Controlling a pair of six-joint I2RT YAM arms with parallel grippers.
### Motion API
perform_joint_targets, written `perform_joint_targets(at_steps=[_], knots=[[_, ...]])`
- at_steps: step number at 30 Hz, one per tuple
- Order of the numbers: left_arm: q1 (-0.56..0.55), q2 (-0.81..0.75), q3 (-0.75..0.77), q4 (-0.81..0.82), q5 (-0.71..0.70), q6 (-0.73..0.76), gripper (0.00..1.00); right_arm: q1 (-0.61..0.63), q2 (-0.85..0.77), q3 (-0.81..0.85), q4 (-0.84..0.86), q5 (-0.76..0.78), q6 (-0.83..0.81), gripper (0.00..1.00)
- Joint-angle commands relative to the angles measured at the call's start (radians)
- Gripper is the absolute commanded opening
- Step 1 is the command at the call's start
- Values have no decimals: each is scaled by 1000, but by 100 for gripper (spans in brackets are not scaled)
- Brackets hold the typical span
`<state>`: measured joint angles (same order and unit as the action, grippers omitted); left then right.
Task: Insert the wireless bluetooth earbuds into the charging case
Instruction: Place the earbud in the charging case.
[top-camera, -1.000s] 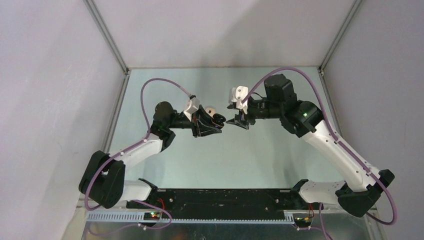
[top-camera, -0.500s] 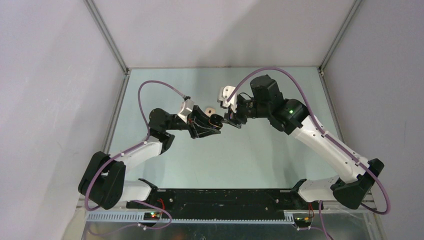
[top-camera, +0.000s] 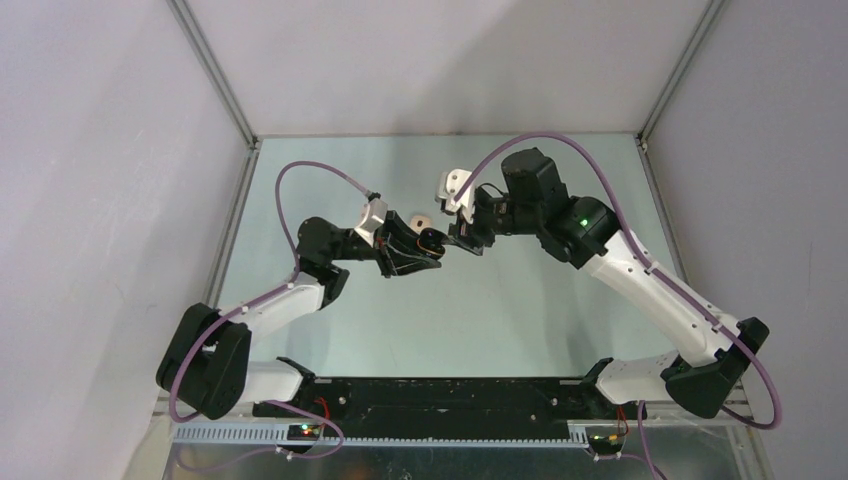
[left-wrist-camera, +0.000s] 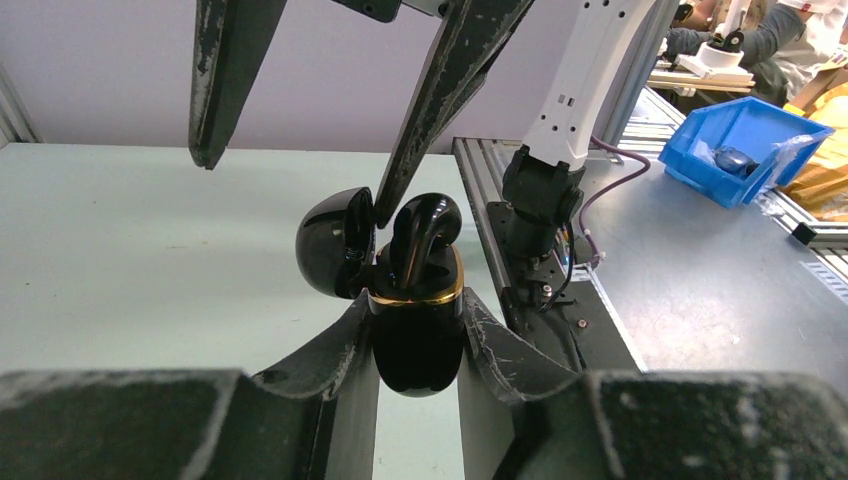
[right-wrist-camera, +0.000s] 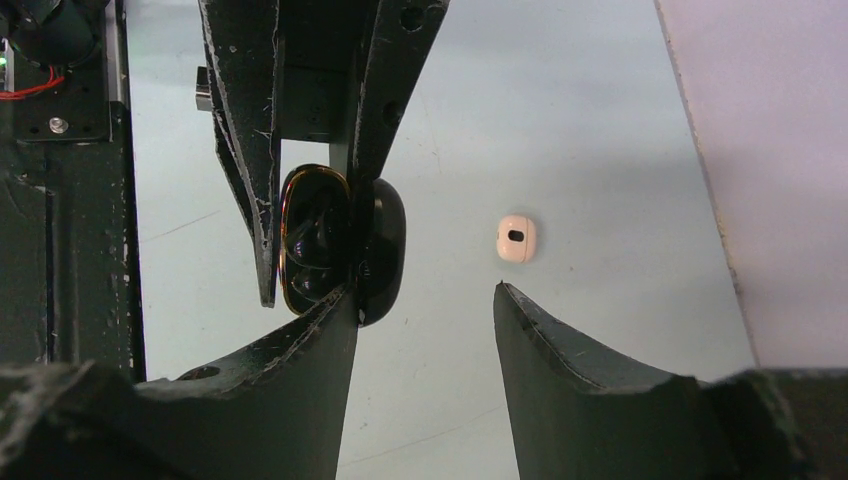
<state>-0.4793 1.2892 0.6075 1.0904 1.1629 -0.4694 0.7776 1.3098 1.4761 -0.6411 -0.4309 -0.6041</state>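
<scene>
The left tool (left-wrist-camera: 415, 300) is closed narrowly on the body of the black, gold-rimmed charging case (left-wrist-camera: 415, 345). It holds the case clear of the bench (left-wrist-camera: 130, 250) with the mouth turned toward the opposite arm. This presents the wells for access and gives a fixed reaction against any push. The lid (left-wrist-camera: 332, 252) is hinged open to one side, so it does not obstruct the mouth. One black earbud (left-wrist-camera: 428, 222) stands in the case with its upper part proud of the gold rim, which suggests that it is not fully seated. The right tool (left-wrist-camera: 295, 188) is spread to a moderate width and grips nothing. One of its finger tips lies in the gap between lid and earbud, touching or just beside them; the other finger is well apart. That position probably serves either to press the bud home or to keep the lid back; which one cannot be determined. Whether a second bud occupies the neighbouring well cannot be told. A small pale beige-white item (right-wrist-camera: 516, 238) lies on the bench beyond the case, apart from both tools; it may be another bud or a second case.
</scene>
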Motion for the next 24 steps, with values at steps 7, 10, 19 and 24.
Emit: perform_joint_targets(at_steps=[7,10,19,24], knots=[[6,-28,-4,7,-15,21,10,-11,-49,58,-30,-31,-23,57],[5,-28,-3,3,-14,23,10,-11,-49,58,-40,-69,-23,57],[5,-29,-2,-5,-15,27,10,-9,-29,69,-37,-139,12,57],[5,-30,-1,-5,-12,27,10,2,-9,67,-12,-90,25,57]])
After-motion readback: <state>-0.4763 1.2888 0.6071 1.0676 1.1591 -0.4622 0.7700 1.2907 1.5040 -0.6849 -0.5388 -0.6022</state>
